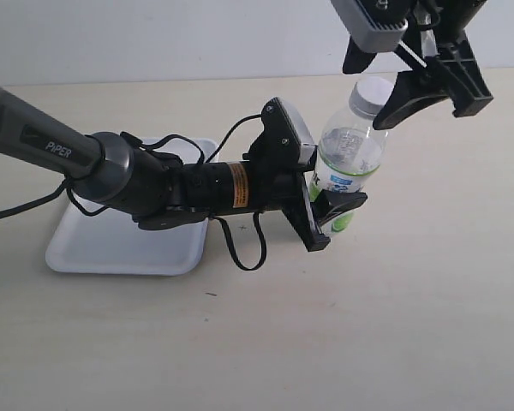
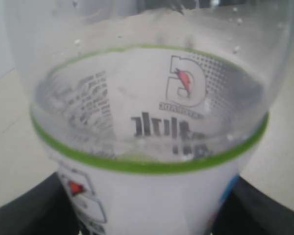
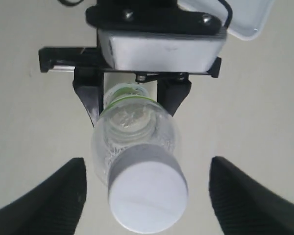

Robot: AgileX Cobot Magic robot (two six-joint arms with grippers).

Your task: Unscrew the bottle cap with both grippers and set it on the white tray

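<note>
**White cap sitting between spread right jaws**

Clear plastic drink bottle (image 1: 349, 154) with a green-banded white label is leaning, with the left jaws clamping its labelled lower body. Its small round white screw cap (image 3: 148, 196) is sitting on the neck between the right jaws, which are standing wide apart and touching neither side. A flat rectangular white plastic tray (image 1: 94, 248) is lying on the pale bench (image 1: 368, 325), apart from the bottle.
</note>
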